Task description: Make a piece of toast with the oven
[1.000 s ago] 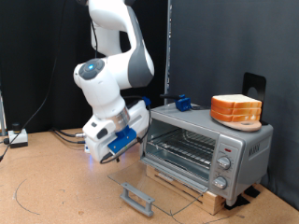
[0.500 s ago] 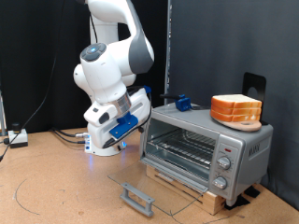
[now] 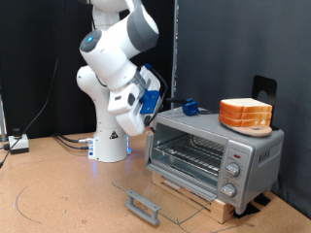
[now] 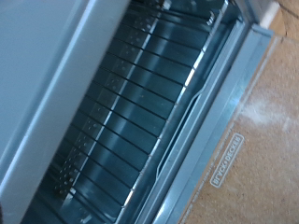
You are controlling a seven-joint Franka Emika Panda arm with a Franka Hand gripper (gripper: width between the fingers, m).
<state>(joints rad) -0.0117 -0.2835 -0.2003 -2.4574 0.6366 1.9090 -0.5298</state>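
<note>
The silver oven [image 3: 248,155] stands at the exterior view's right on a wooden board. Its glass door [image 3: 160,189] lies dropped open, with the grey bar handle [image 3: 144,206] at the front. The wire rack [image 3: 190,153] inside is bare; the wrist view looks into the oven at that rack [image 4: 140,112]. My gripper [image 3: 148,103] hangs raised beside the oven's upper left corner; its fingers do not show clearly. A thick stack of bread slices [image 3: 246,115] sits on the oven's top. The single piece of toast is out of view.
A small blue object [image 3: 190,107] lies on the oven's top near the gripper. A black stand [image 3: 263,88] rises behind the oven. The arm's white base [image 3: 110,146] stands left of the oven. Cables [image 3: 17,144] lie at the far left of the brown table.
The arm has straightened upward. The gripper has risen from in front of the open oven, low at its left, to beside the oven's upper left corner.
</note>
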